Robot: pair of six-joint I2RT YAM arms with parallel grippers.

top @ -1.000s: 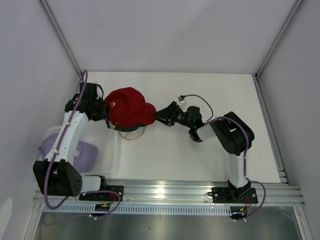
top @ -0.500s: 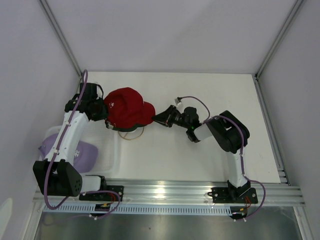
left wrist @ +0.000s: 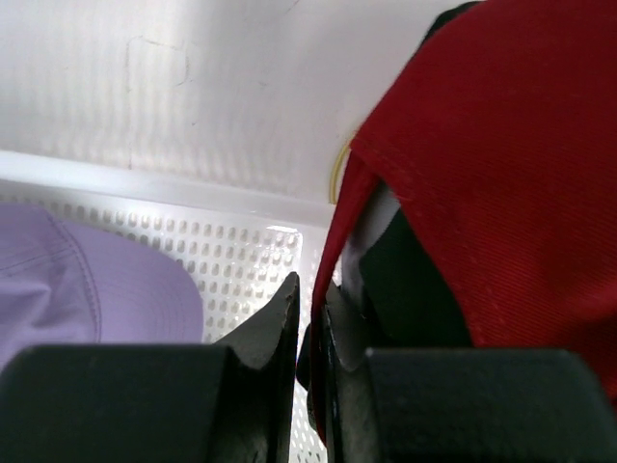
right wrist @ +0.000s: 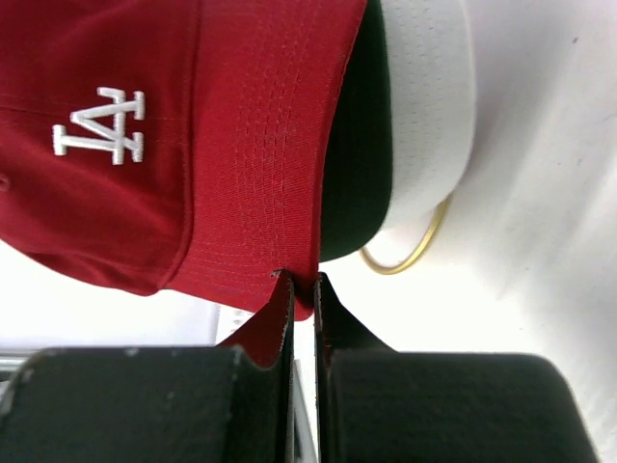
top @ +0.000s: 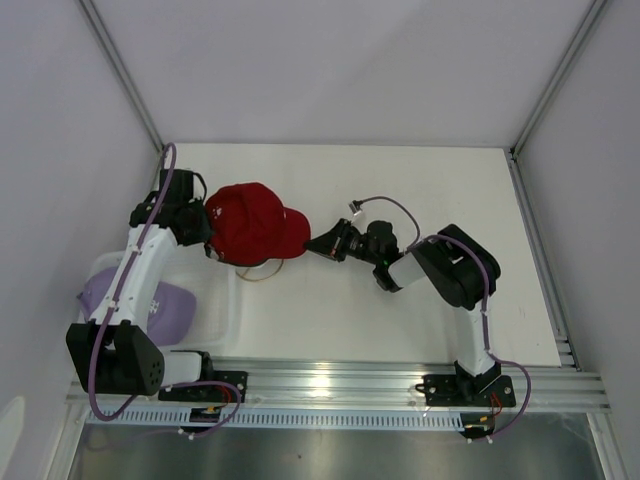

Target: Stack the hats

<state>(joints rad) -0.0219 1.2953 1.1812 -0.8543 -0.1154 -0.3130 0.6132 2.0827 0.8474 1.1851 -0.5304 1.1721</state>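
Jaws of both arms are clamped on the red hat [top: 250,222]: left on its back edge, right on the brim tip.
The red twill with its white stitched logo sits atop the stack at 10 o'clock on the worktop [top: 350,310]. The curved brims of the dark green hat [right wrist: 355,145] and white hat [right wrist: 429,116] show beneath, over a gold wire ring [right wrist: 386,271]. Release looks pending. The lavender hat [top: 165,305] lies unstacked in the perforated white basket [left wrist: 241,280] at 8 o'clock.

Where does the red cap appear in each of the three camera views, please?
Top external: red cap left of centre.
Left wrist: fills the right side.
Right wrist: upper left, logo showing.
Shared landmark: the gold ring beneath it, visible in all three.
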